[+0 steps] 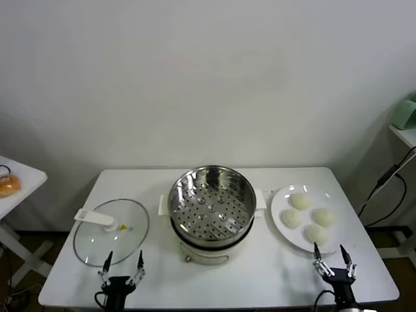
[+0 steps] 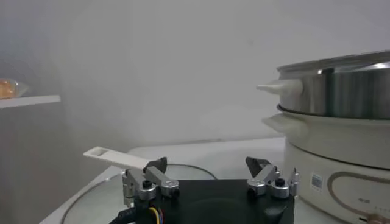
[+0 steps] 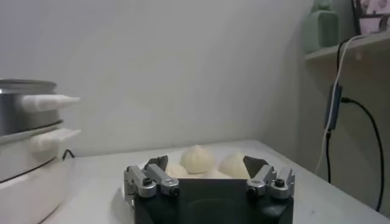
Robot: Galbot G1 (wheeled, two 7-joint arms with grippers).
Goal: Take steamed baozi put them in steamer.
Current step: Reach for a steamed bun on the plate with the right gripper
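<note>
Several cream-white baozi lie on a flat white plate at the table's right. The steel steamer with a perforated tray stands mid-table on its cream base. My right gripper is open and empty at the front edge, just short of the plate; in the right wrist view it faces the baozi. My left gripper is open and empty at the front left, by the glass lid; in the left wrist view it has the steamer to one side.
A round glass lid with a white handle lies on the table's left. A side table with an orange item stands at far left. A shelf and hanging cables are at far right.
</note>
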